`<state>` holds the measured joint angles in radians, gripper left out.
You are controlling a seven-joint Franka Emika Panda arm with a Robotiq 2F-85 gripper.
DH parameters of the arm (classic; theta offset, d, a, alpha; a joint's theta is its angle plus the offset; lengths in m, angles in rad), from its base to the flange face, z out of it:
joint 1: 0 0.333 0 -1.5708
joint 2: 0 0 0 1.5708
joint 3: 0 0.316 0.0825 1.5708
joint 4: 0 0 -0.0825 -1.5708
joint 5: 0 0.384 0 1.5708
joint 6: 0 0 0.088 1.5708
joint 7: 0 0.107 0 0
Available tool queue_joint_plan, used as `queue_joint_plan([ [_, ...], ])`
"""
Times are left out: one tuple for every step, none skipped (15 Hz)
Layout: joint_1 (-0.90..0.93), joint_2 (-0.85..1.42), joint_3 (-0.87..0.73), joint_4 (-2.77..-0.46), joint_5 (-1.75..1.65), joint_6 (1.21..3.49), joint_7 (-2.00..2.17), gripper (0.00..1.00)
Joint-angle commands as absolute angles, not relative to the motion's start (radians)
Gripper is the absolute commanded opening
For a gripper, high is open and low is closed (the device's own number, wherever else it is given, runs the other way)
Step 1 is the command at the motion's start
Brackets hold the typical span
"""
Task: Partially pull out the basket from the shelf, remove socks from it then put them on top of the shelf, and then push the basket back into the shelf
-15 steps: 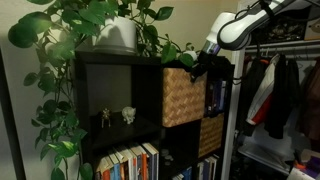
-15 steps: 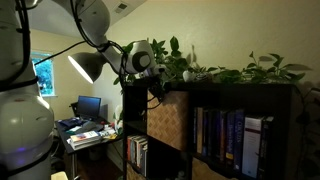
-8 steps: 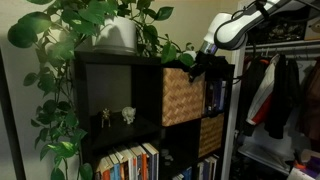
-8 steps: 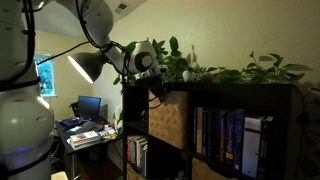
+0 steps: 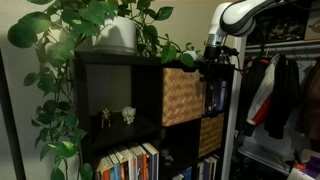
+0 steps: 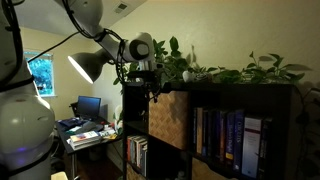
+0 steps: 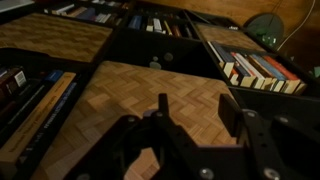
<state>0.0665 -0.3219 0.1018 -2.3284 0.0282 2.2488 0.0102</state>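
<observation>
Basket looks like it's still nearly flush with the shelf, so I wouldn't call the pull-out done. Gripper hangs right by the basket's top edge, around 1 o'clock from its front. In the wrist view it looks partly open with nothing in it, just weave underneath. Can't spot any socks, either in the basket or up top by the plant, so pulling out, grabbing, placing and pushing back are probably all left. Books at 2 o'clock in the wrist view, but the spines are too blurry to read. No brands anywhere.
</observation>
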Motion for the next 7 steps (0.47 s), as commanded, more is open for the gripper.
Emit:
queue_joint_plan([
  [0.085, -0.361, 0.074, -2.273, 0.044, 2.040, -0.068, 0.86],
  [0.084, -0.363, 0.074, -2.258, 0.039, 1.999, -0.081, 0.92],
  [0.085, -0.365, 0.074, -2.248, 0.039, 1.969, -0.093, 0.99],
  [0.082, -0.367, 0.080, -2.242, 0.027, 1.948, -0.092, 0.99],
  [0.081, -0.367, 0.083, -2.237, 0.021, 1.932, -0.092, 1.00],
  [0.077, -0.351, 0.087, -2.247, 0.023, 1.982, -0.071, 0.93],
  [0.077, -0.351, 0.087, -2.243, 0.023, 1.970, -0.074, 0.99],
])
